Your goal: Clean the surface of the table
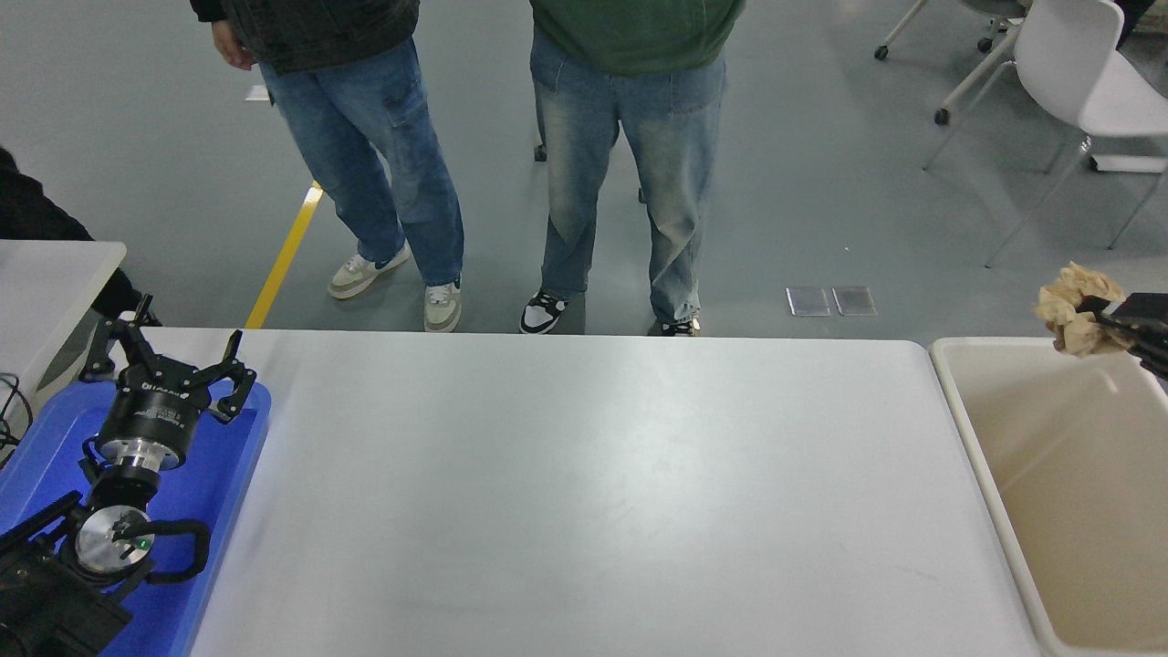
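Note:
The table surface [584,493] is a wide white-grey tabletop that fills the lower middle of the head view. My right gripper [1095,318] comes in from the right edge and is shut on a crumpled brown paper ball [1069,306], held above the far rim of the beige bin [958,429]. My left gripper [169,360] is parked at the lower left over the blue tray [228,465], fingers spread open and empty.
The beige bin stands against the table's right end. Two people in jeans [630,192] stand at the far side. A small white table [46,274] is at the left. A white chair [1077,82] is at the far right.

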You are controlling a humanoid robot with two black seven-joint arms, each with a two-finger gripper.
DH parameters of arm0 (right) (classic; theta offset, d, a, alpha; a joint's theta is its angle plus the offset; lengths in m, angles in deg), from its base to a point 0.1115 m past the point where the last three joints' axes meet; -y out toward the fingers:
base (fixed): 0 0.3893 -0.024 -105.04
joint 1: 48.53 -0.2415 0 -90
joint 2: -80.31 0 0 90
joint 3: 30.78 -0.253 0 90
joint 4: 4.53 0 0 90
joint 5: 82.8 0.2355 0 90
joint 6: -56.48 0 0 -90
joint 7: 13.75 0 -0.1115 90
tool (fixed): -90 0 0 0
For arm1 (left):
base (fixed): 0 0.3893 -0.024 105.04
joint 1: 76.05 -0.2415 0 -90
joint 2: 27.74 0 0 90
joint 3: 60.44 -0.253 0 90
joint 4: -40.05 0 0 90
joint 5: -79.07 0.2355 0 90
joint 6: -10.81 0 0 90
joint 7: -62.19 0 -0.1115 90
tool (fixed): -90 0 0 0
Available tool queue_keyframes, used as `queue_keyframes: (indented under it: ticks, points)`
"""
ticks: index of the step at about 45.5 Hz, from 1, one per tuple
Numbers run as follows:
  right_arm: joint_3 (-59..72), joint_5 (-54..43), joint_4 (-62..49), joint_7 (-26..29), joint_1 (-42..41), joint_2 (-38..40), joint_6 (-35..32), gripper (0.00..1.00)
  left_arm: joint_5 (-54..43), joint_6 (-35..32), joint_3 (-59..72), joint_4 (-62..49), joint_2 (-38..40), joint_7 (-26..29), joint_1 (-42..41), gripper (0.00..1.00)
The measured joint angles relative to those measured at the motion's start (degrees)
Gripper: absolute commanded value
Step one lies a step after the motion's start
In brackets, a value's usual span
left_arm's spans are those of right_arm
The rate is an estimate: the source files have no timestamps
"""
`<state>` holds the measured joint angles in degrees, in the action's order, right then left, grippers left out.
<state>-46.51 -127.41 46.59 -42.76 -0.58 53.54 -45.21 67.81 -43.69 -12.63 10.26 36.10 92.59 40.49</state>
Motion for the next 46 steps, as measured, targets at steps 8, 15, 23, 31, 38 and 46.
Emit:
queue_keyframes:
  ticks: [8,15,23,31,38,46]
  points:
    - [0.79,0.33,-8.60,-0.42,1.03,-4.14,-0.27,0.00,0.00,0.00,0.00,-0.01,-0.02,-0.01,0.00,1.00]
    - [2.11,0.45,-16.79,-1.05,1.70,-8.58,-0.33,0.00,0.00,0.00,0.00,0.00,-0.03,-0.01,0.00,1.00]
    - [3.77,0.52,-26.70,-1.72,2.14,-14.26,-0.34,0.00,-0.01,0.00,0.00,-0.01,-0.02,-0.01,0.00,1.00]
    - [5.73,0.55,-36.59,-2.06,2.40,-20.15,-0.21,0.00,0.00,0.00,0.00,0.00,-0.02,0.00,0.00,1.00]
    - [7.25,0.57,-43.06,-2.09,2.97,-24.59,0.29,0.00,0.00,0.00,0.00,-0.01,0.00,0.00,0.00,1.00]
    - [8.75,0.57,-49.00,-1.34,4.36,-29.59,2.53,0.00,-0.01,0.00,0.00,0.00,0.00,0.02,0.00,1.00]
